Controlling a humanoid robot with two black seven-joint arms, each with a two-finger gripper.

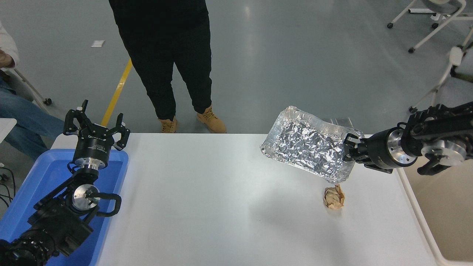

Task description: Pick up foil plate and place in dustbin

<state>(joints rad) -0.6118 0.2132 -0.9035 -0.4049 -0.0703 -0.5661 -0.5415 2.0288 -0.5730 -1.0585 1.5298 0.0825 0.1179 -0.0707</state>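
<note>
The foil plate (308, 143) hangs in the air above the desk's (221, 207) far right part, pinched at its right end by my right tool (349, 148). The dustbin (439, 210) sits just right of the desk, what shows of it bare; my left tool (97, 125) is spread wide over the blue bin (48, 177).

No text, label, number or sign can be read anywhere in the head view. A line of pale lettering is printed on the black body of the left gripper (97, 127) (just below its spread fingers), but it is too small and blurred to be made out. No print is seen on the foil plate (308, 145), on the dustbin (421, 225) or on the blue bin (44, 177). A yellow line (116, 94) is painted on the floor beyond the table (plain, without characters).
</note>
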